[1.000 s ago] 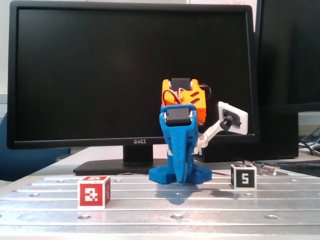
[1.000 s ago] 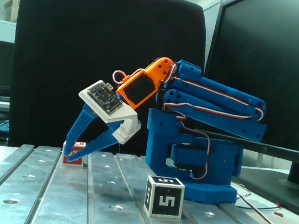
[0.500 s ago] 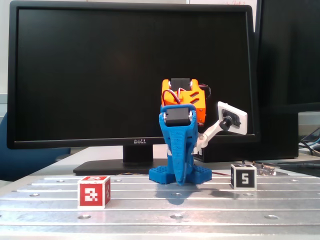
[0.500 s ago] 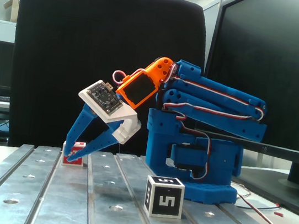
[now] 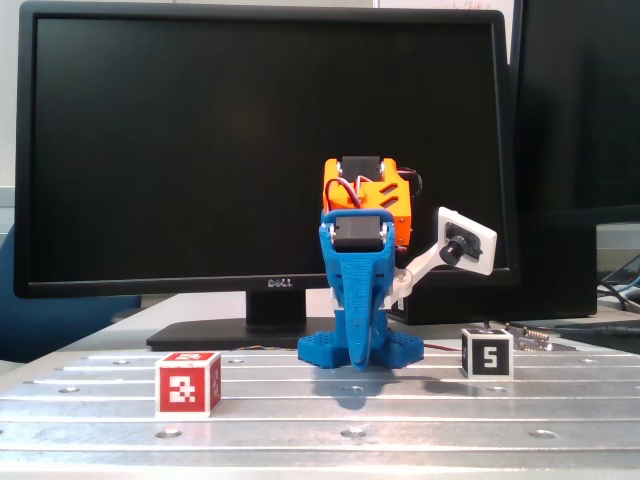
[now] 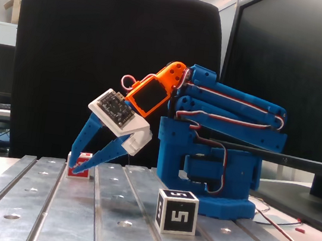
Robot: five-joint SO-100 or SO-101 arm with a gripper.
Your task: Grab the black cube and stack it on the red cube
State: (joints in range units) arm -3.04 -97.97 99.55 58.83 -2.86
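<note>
The black cube (image 5: 487,353) with a white 5 stands on the metal table at the right in a fixed view, and at the front (image 6: 177,211) in the other. The red cube (image 5: 187,384) with a white pixel pattern stands at the left. In the side-on fixed view it (image 6: 82,166) is partly hidden behind the fingers. My blue gripper (image 5: 356,352) points down between the two cubes, tips close to the table, touching neither. Its fingers meet at the tips (image 6: 72,171); it is shut and empty.
The slotted metal table (image 5: 330,405) has bolt holes. The arm's blue base (image 6: 213,176) stands behind the gripper. A large black monitor (image 5: 265,150) and its stand fill the back. A white camera mount (image 5: 466,240) sticks out from the wrist. Cables (image 6: 289,234) lie beside the base.
</note>
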